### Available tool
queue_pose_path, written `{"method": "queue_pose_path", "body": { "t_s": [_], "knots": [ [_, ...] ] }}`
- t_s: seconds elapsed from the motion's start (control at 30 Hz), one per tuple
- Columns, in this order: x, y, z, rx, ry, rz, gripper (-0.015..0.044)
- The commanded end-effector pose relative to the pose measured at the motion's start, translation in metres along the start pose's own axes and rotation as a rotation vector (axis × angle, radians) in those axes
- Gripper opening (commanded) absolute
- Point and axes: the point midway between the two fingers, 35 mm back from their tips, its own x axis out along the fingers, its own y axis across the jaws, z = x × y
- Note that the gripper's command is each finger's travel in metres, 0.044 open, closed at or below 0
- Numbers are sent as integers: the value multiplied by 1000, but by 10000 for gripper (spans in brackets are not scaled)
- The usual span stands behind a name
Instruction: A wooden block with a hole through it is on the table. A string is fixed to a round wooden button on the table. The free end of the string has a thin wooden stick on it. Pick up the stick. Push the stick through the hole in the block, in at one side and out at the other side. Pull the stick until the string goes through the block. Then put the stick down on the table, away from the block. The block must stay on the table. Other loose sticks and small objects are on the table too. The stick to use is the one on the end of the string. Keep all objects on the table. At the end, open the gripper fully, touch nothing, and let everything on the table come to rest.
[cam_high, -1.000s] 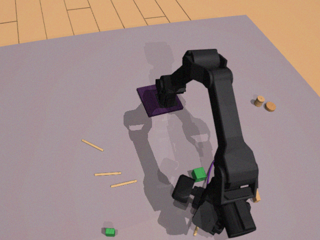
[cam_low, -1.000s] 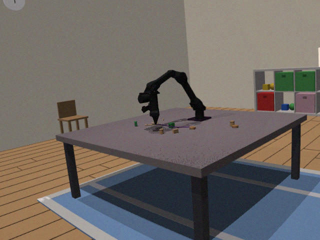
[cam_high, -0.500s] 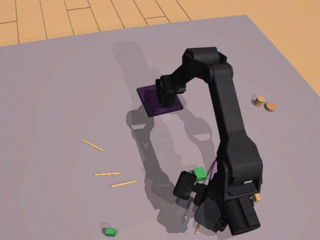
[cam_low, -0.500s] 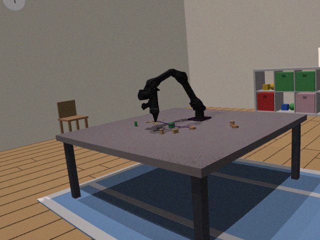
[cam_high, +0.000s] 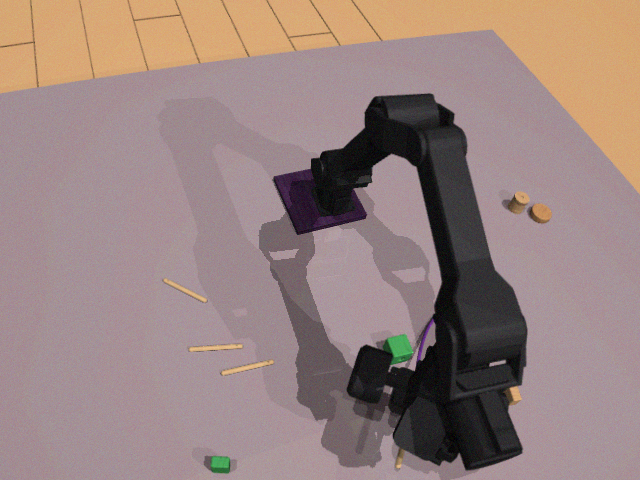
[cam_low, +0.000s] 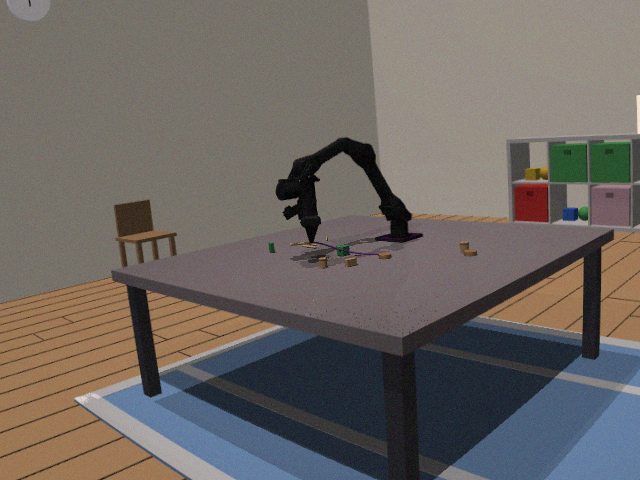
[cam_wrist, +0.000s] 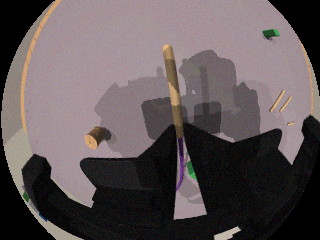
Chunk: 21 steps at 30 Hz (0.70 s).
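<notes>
Grasping the thin stick (cam_high: 399, 459) (cam_wrist: 173, 91) at its string end, the gripper (cam_high: 408, 431) (cam_low: 311, 241) (cam_wrist: 179, 128) holds it above the table (cam_high: 103, 206) (cam_low: 258, 289) (cam_wrist: 135, 30). The purple string (cam_high: 424, 338) (cam_low: 356, 252) (cam_wrist: 182, 167) passes near the larger green block (cam_high: 398, 348) (cam_low: 342, 250) (cam_wrist: 192, 170).

Playroom or child's room, by look: cube shelf (cam_low: 510, 180) with coloured bins beyond tabletop's far right corner, toy-like blocks and balls in cubbies, small wooden chair (cam_low: 134, 219) past left edge, blue rug (cam_low: 206, 439) (white-striped) below near corner.

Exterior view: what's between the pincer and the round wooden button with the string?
Between pincer and button, exterior view shows purple string and larger green block.
</notes>
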Motion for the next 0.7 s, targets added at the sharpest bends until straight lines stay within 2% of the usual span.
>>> {"method": "queue_pose_path", "body": {
  "t_s": [0.0, 0.67],
  "knots": [
    [0, 2, -2, -128, -1, 0, 0],
    [0, 15, -12, -864, -3, 1, 0]
  ]
}}
